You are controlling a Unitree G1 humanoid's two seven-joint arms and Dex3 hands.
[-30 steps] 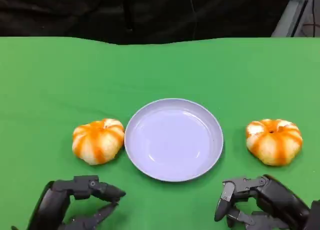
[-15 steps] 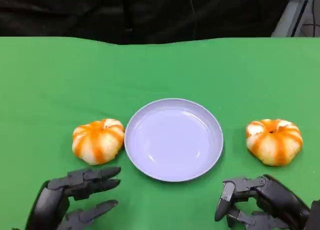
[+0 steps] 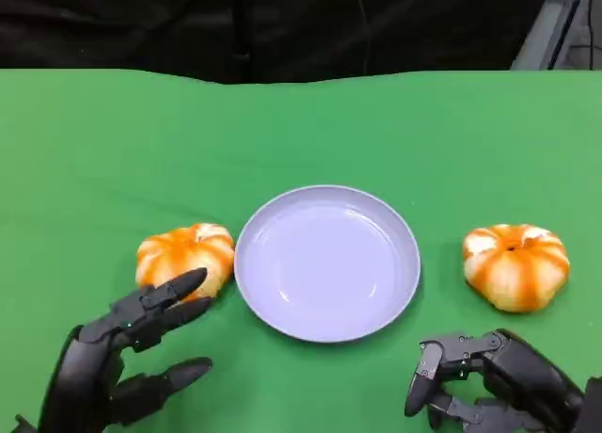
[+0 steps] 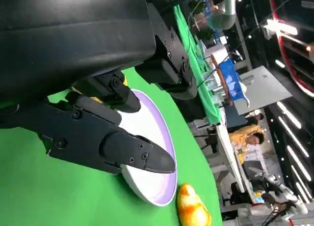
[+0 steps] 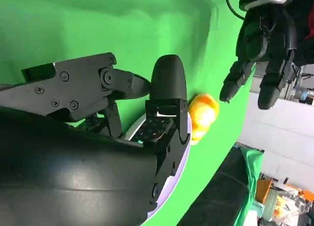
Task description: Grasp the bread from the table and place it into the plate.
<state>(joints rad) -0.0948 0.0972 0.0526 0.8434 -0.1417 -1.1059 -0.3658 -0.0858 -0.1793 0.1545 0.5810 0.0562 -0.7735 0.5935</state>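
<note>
Green table spans the head view; dark backdrop at 12 o'clock beyond its far edge.

Lavender plate sits at table centre, upright, nothing in it. Also seen in left wrist view behind the fingers, and a sliver of its rim in right wrist view.

Two breads, orange-and-white striped, pumpkin-shaped, both on the cloth, none in the plate. Left bread is at 9 o'clock of the plate, just beside the rim; touching or not, cannot tell. Right bread is at 3 o'clock of the plate, apart from the rim. One bread shows in left wrist view past the plate's far side, one in right wrist view.

Left hand is at 7 o'clock of the plate, at 6 o'clock of the left bread. Fingers spread apart, holding nothing; upper fingertips overlap the bread's near edge in head view, contact cannot be told. Left wrist view: fingers extended over the plate, nothing between them. It also appears in right wrist view, hanging above the cloth.

Right hand is at 5 o'clock of the plate, at 6 o'clock of the right bread and clear of it. Fingers bent and nearly closed, nothing held; right wrist view fingers likewise grip nothing.
</note>
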